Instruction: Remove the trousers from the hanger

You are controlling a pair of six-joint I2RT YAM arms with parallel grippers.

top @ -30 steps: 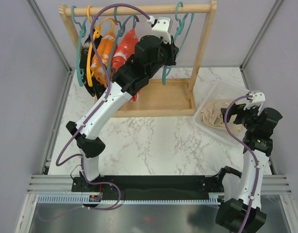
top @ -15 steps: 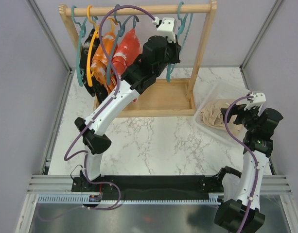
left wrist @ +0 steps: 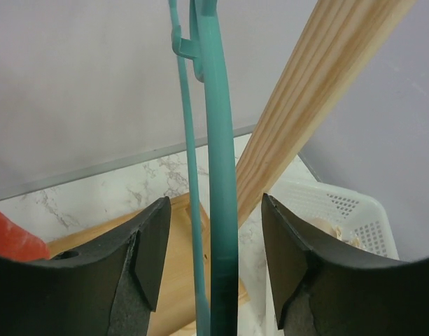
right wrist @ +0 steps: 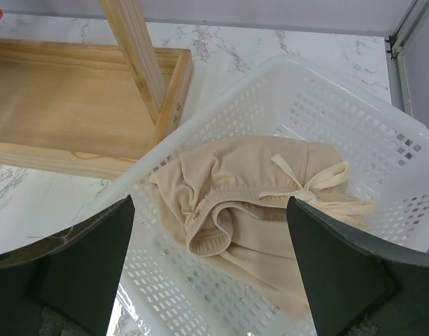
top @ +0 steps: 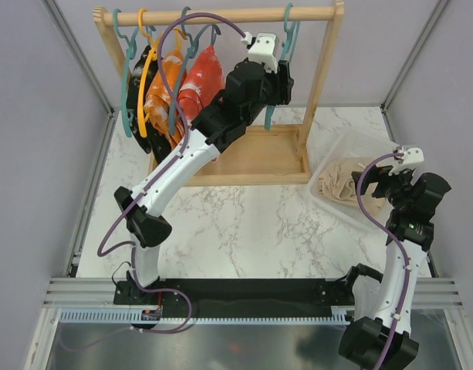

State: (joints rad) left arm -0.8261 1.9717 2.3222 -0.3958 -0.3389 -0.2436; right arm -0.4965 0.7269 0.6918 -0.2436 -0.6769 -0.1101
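Trousers (right wrist: 249, 185) (1 beige pr, in basket (right wrist: 354, 105)) below R gripper (right wrist: 211, 238).

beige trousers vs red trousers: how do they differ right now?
Place: the beige trousers lie in the white basket, while the red trousers hang below the wooden rail.
Pose: the beige pair is crumpled in a heap. The red pair drapes downward.
Colour: plain beige with a drawstring against bright red.
Both are small cloth pairs.
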